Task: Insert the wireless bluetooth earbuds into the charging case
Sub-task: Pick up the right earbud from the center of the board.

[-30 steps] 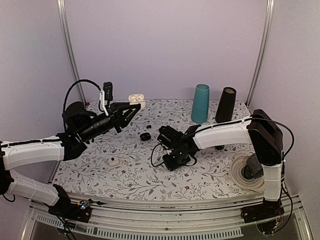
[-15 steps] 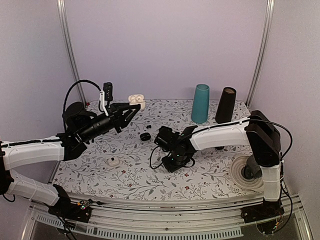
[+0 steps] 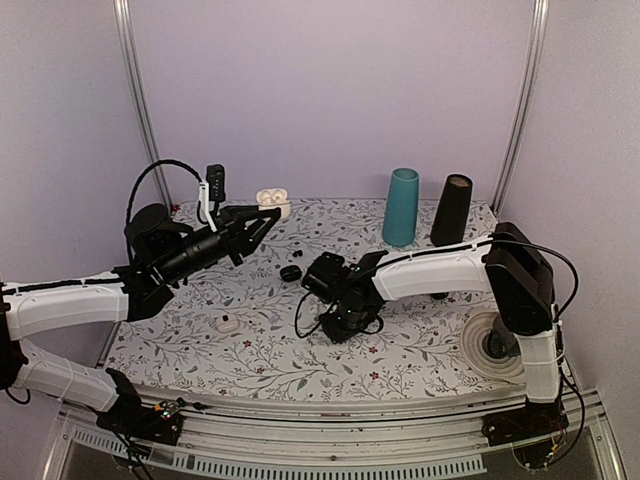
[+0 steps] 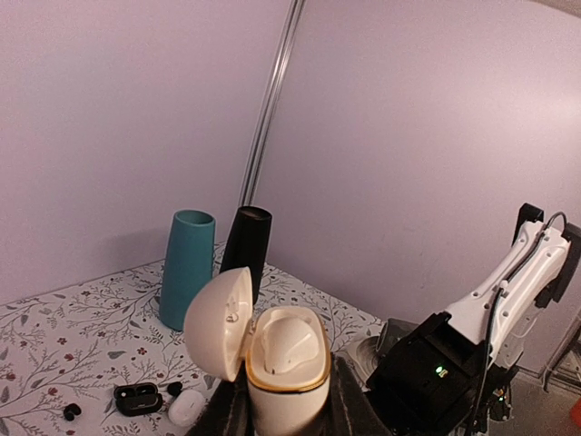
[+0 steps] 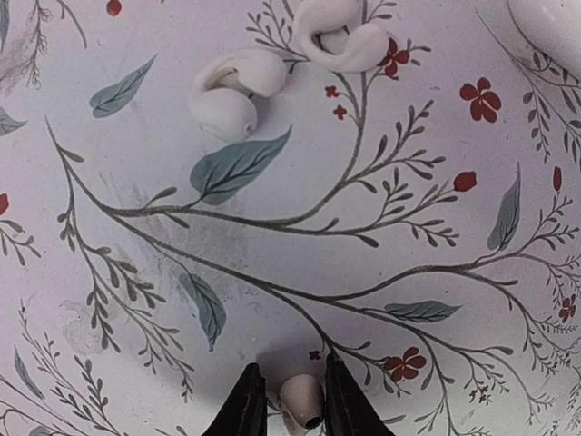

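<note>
My left gripper [image 3: 262, 216] is shut on the charging case [image 3: 273, 203] and holds it up over the table's back left. In the left wrist view the case [image 4: 283, 386] stands upright between my dark fingers [image 4: 352, 407], lid flipped open to the left. One white earbud [image 4: 289, 341] lies in its well. My right gripper [image 3: 338, 322] points down at mid-table. In the right wrist view its fingertips [image 5: 338, 400] are closing on a second small pale earbud [image 5: 302, 400] with a dark hole at its end, close to the tablecloth.
Two curled white pieces [image 5: 234, 91] [image 5: 340, 36] lie ahead of my right fingers. Small black pieces [image 3: 292, 272] and a small white piece [image 3: 228, 323] lie on the floral cloth. A teal cup [image 3: 402, 206] and a black cup [image 3: 452, 210] stand at the back.
My right gripper has closed a little over the cloth. My left arm and the case have stayed still.
</note>
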